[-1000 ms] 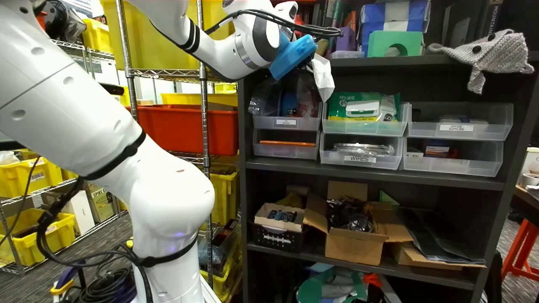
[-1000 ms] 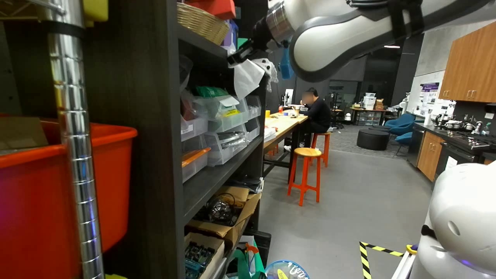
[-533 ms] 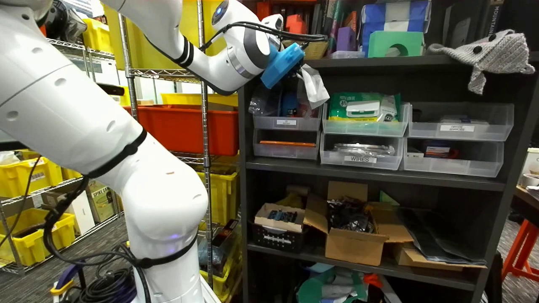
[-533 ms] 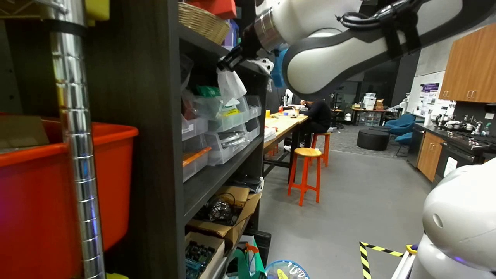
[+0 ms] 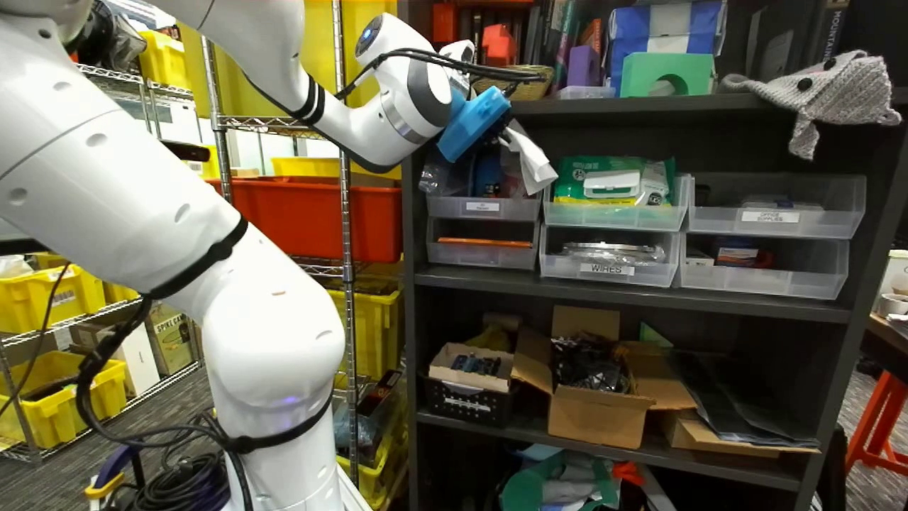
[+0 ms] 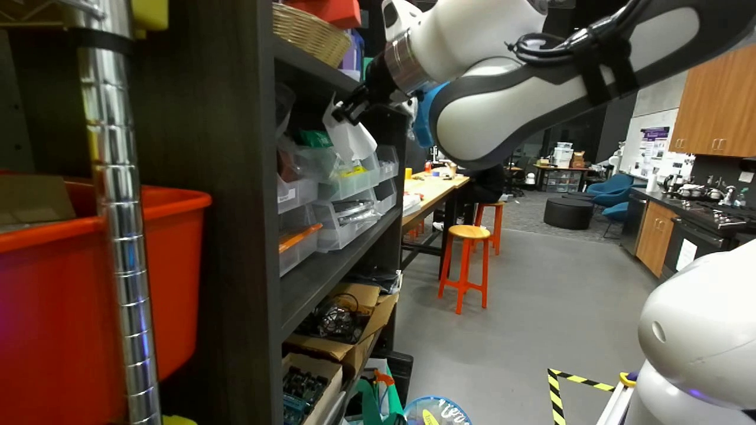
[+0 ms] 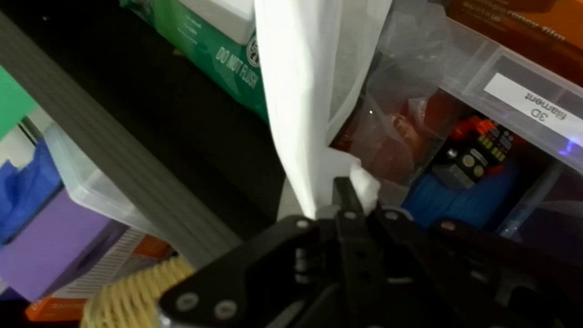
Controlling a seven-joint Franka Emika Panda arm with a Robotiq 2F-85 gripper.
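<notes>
Right now my fingers [image 7: 345, 196] are clamped together on a thin white sheet [image 7: 298, 91], and it dangles below the upper shelf [image 5: 674, 104], near the 3D filament bin [image 5: 514, 208], green pack [image 7: 227, 59] close by.

Your cloth [image 6: 351, 140] hangs from the gripper [image 6: 346, 116], before the shelf [image 6: 331, 271]. In an exterior view, you have the pack [image 5: 603, 183] right of the cloth, in a bin [image 5: 616, 218].

- Arm [image 5: 120, 163]: glossy white shells, rounded joints, circular recesses.
- Straps [image 5: 202, 267]: black; encircle the links.
- Cables [image 5: 94, 362]: black; run externally.
- Wrist ring [image 6: 407, 62]: silver metal.
- Wrist attachment [image 5: 474, 122]: bright blue, block-shaped.
- Claw [image 7: 350, 196]: black linkages, exposed silver screw heads.
</notes>
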